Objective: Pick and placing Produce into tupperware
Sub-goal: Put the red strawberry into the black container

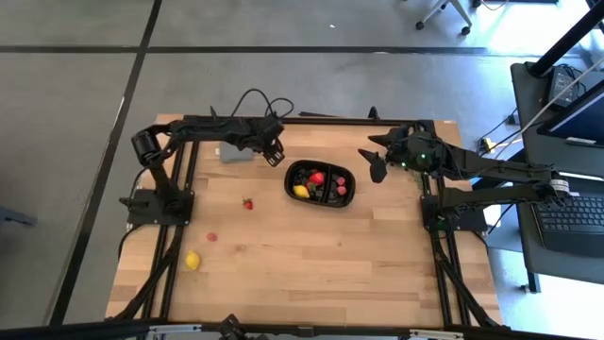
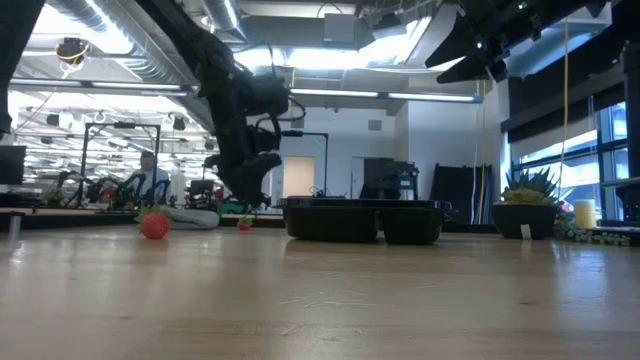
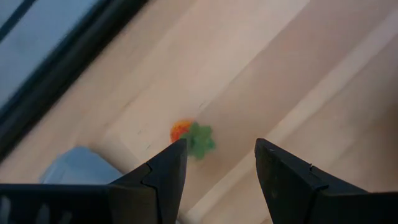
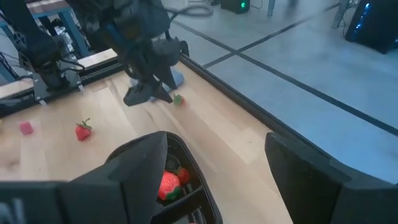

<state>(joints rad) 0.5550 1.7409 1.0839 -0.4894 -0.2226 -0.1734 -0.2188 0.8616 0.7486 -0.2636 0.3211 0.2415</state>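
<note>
The tupperware, a black divided tray, sits mid-table at the far side and holds red and yellow produce. My left gripper hovers open near the far edge, just left of the tray, pointing steeply down. A small red-orange fruit with a green leaf lies on the wood just beyond one fingertip, untouched. On the table also lie a strawberry, a pink piece and a lemon. My right gripper hangs open high to the right of the tray.
A flat grey piece lies at the far edge right beside the left gripper. The table's far edge and black frame rail run close behind it. Bare wood stretches across the near half of the table.
</note>
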